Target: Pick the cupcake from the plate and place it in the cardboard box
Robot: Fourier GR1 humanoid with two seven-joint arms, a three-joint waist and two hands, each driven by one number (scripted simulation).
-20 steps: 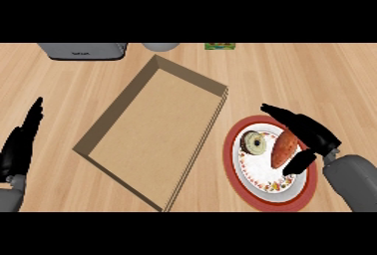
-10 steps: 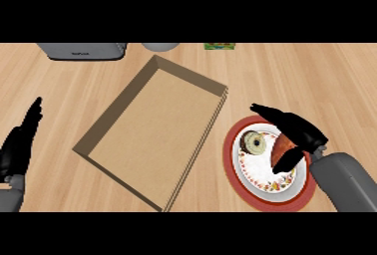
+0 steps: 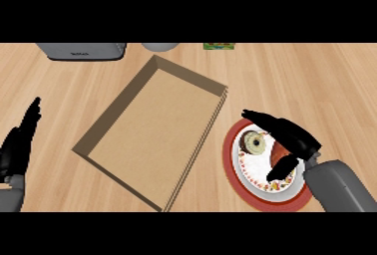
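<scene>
**Open right hand spread over the cupcake on its plate**

At the left edge, the left hand is seen resting open on the wooden counter, its fingers straight and pointing up; nothing is held in it. A grey appliance is cut off by the top edge at the back left.

In the middle, the shallow cardboard box is laid at an angle, and nothing is seen inside it. Behind it, a grey rounded object and a small green item are cropped by the top edge.

Just right of the box, a red-rimmed plate is set. The cupcake is seated on its upper left part. The right hand is held over the plate, fingers stretched above the cupcake and thumb lowered below it; it is open and nothing is gripped.
</scene>
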